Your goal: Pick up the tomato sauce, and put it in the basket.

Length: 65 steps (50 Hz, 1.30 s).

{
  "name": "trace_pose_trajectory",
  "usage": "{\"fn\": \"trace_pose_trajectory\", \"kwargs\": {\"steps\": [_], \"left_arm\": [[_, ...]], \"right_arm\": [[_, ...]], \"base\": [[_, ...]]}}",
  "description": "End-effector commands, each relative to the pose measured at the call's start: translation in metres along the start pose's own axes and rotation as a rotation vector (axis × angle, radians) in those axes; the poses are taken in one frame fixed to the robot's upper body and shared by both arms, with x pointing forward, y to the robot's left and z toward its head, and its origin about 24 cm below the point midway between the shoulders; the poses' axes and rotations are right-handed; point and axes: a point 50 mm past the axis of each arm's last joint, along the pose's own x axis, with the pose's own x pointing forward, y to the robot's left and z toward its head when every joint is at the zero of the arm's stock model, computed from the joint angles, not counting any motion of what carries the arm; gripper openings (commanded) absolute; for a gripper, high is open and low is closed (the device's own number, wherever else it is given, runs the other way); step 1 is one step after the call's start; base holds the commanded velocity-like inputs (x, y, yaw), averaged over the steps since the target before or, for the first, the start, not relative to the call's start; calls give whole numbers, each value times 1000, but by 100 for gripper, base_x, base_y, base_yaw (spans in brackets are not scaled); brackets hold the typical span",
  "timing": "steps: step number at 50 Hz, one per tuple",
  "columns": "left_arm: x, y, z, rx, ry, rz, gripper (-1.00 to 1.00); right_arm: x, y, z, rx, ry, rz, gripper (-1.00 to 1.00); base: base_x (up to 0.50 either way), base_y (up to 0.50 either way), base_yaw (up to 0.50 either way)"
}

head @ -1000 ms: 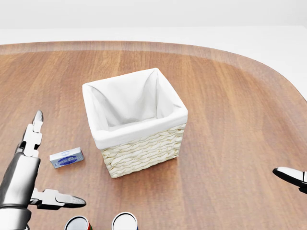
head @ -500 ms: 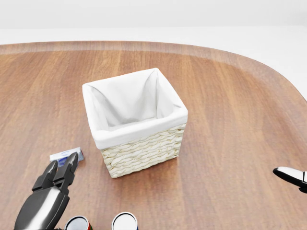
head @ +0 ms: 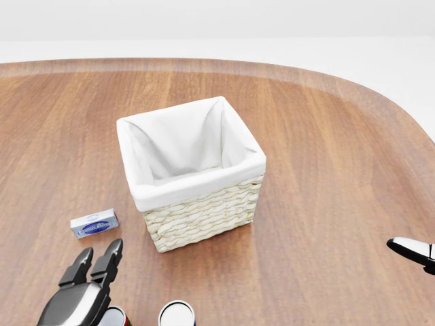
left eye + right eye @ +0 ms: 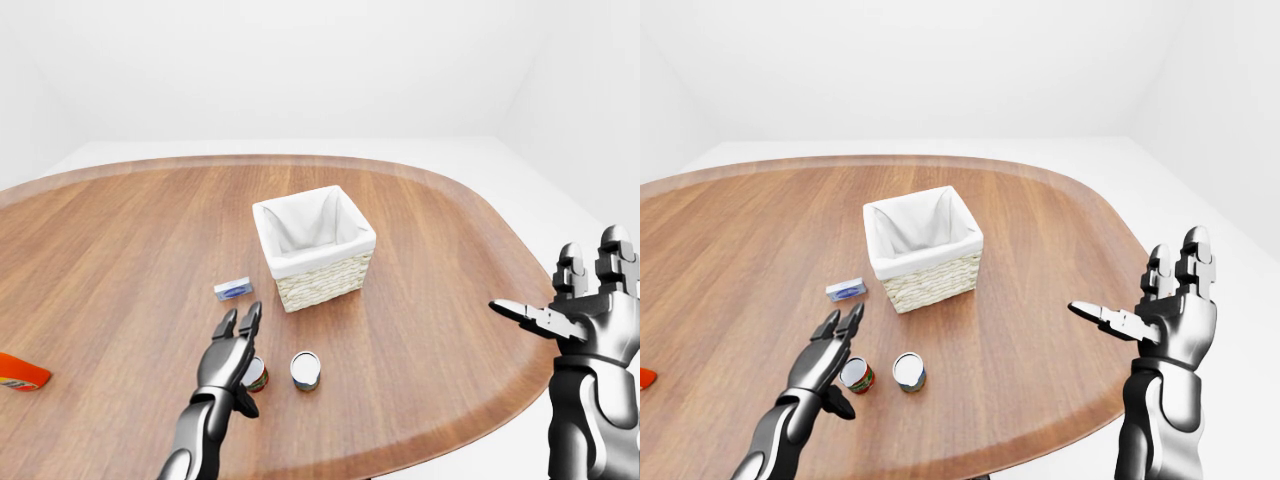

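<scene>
The tomato sauce can (image 4: pixel 856 375), red-labelled, stands upright near the bottom edge of the wooden table, below and left of the basket. My left hand (image 4: pixel 832 350) lies palm-down just left of the can with its fingers stretched out toward the basket, open and not closed round the can; I cannot tell whether it touches. In the head view only the can's rim (image 3: pixel 112 317) shows under the hand (image 3: pixel 92 275). The wicker basket (image 4: pixel 320 283) with a white cloth lining stands mid-table and holds nothing. My right hand (image 4: pixel 575 305) hovers open off the table's right edge.
A second can (image 4: pixel 305 370) with a white top stands right of the red one. A small blue-and-white box (image 3: pixel 94 224) lies left of the basket. An orange-red object (image 4: pixel 20 372) lies at the table's far left.
The left hand turned from a spread pose to palm-down and moved down and right in the view, past the small box's lower edge, to beside the red can. The right hand kept still.
</scene>
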Motion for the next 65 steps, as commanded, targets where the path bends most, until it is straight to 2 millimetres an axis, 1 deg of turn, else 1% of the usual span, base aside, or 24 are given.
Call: {"fn": "trace_pose_trajectory", "kwargs": {"steps": [1,17,29,37,55,59,65], "left_arm": [[7,-11,-5,34,17,-13,100],[12,-15,-5,54,10,-6,100],[17,-32,-12,85,29,-43,100],[20,-39,-15,94,40,-58,100],[24,-50,-21,103,56,-95,100],[23,-55,-23,112,62,-114,100],[24,-57,-23,115,61,-124,100]], "right_arm": [[0,0,0,1,0,0,100],[1,1,3,2,-10,6,100],[0,1,5,3,-15,7,100],[0,0,1,3,-1,4,100],[0,0,1,4,-1,0,100],[0,0,1,5,-2,0,100],[0,0,1,5,-2,0,100]], "base": [[0,0,0],[0,0,0],[0,0,0],[0,0,0],[0,0,0],[0,0,0],[0,0,0]]}}
